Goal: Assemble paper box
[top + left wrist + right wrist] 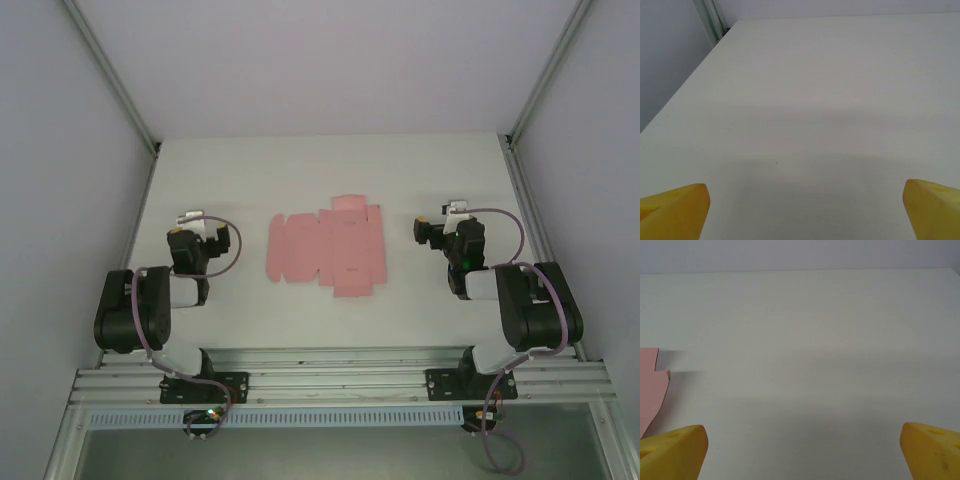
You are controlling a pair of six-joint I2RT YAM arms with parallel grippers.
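Robot lab cell: white table (300, 170) with a flat pink cardboard piece on it, plain grey enclosure walls (330, 60), aluminium mounting rail (340, 375) at front

Your left arm (135, 310) and right arm (535, 305) look the same: black and chunky. Each has a white bit (190, 217) near its tip and a thin pinkish cable (232, 250) looping along it. A small green light (465, 264) glows on the right one. Your fingers (675, 212) are bright yellow with rounded tips.
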